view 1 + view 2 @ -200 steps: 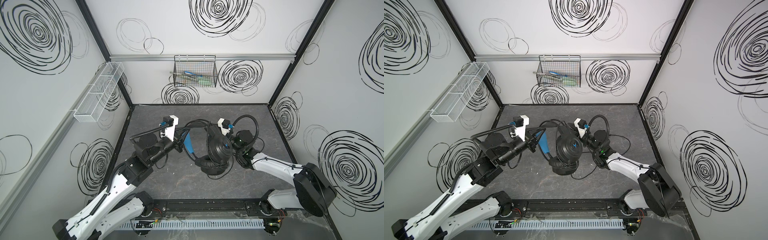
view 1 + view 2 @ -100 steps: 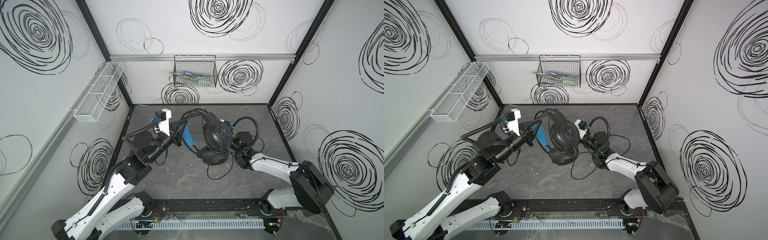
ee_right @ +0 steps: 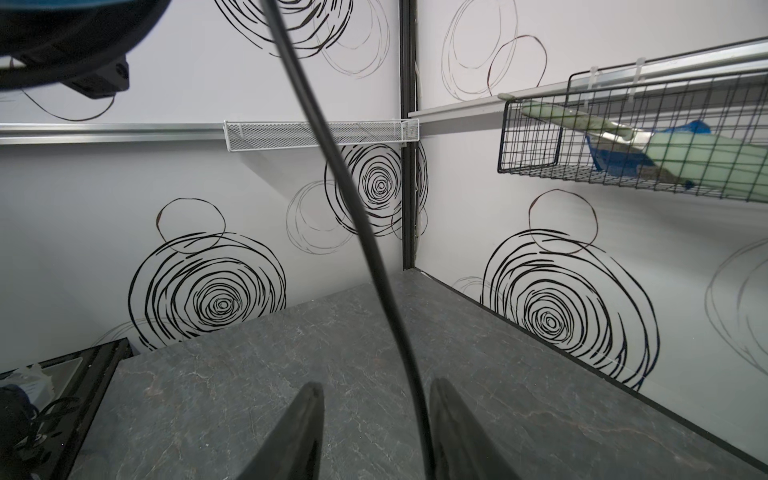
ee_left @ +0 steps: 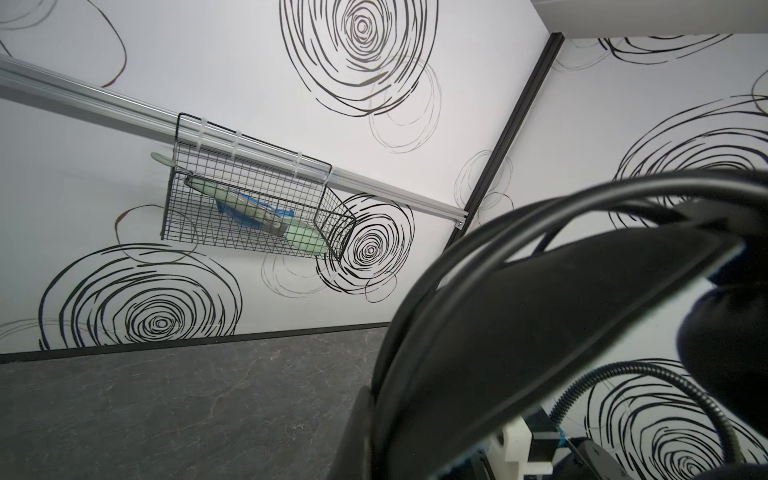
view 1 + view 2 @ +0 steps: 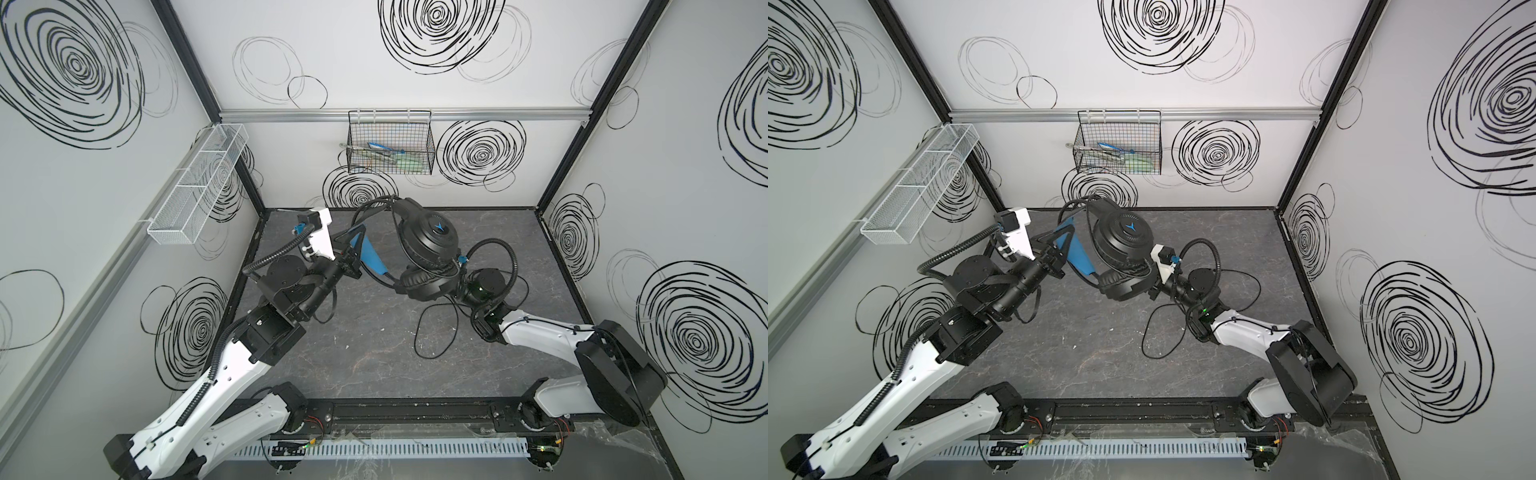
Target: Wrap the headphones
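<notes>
The black headphones (image 5: 432, 241) (image 5: 1123, 239) hang above the table near the back, one round earcup with a blue logo over the other. My left gripper (image 5: 352, 261) (image 5: 1059, 259) is shut on their headband beside the blue strap (image 5: 370, 257); in the left wrist view the headband (image 4: 540, 311) fills the right side. The thin cable (image 5: 432, 332) (image 5: 1158, 332) drops from the cups into a loose loop on the table. My right gripper (image 5: 1152, 291) sits just behind the lower earcup, open. The cable (image 3: 353, 208) runs between its fingers, close to one finger (image 3: 446, 411).
A black wire basket (image 5: 390, 151) holding utensils hangs on the back wall. A white mesh tray (image 5: 199, 187) is fixed to the left wall. The right arm's own corrugated cable (image 5: 498, 257) arches behind its wrist. The arms' base rail (image 5: 395, 415) runs along the table's front edge.
My left gripper has carried the headphones up and toward the back. The right gripper stayed almost still, and more cable now lies looped on the table.
</notes>
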Robot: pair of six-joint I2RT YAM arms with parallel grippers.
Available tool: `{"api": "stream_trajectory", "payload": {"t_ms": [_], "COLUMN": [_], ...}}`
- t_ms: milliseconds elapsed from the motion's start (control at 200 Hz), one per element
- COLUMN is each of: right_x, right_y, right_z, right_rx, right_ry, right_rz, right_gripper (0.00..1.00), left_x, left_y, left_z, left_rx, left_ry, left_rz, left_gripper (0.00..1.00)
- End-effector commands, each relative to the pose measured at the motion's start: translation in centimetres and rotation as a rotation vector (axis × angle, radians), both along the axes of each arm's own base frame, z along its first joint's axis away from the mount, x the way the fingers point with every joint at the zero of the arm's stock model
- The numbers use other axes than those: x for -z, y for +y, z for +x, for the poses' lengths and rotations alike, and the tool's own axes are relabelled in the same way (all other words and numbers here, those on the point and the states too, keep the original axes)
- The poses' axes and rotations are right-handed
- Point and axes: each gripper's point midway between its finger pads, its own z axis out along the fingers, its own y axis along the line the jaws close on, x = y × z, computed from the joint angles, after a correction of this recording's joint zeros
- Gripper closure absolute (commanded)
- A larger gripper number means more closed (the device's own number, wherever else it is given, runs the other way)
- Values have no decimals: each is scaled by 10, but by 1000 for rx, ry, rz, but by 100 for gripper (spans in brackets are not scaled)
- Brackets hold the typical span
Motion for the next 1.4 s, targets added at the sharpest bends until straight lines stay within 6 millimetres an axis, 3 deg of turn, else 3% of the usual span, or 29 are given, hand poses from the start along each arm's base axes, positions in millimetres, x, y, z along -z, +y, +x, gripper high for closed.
{"api": "stream_trajectory", "payload": {"t_ms": [0,555,700,910,1081,1281,1396], "right_x": [0,50,54,70,66,54,58], "right_y": [0,15,14,23,23,1,-8], "right_z": [-3,37,30,-2,-26,-34,-25], "right_rx": [-21,6,-19,-42,-59,-17,22], "right_ry": [0,105,102,68,60,79,93], "right_rz": [39,27,6,-126,-136,-74,-72], "right_gripper": [55,47,45,37,32,29,24], "left_x": [-57,-59,-53,-48,-42,-39,-39], "left_y": [17,5,6,16,23,30,33], "left_z": [-5,4,9,16,23,25,24], "left_rx": [-46,-30,-58,-120,-153,-171,-179], "left_ry": [-106,-87,-66,-46,-22,-12,-10], "left_rz": [-184,-177,-146,-103,-88,-74,-72], "left_gripper": [100,100,100,100,100,100,100]}}
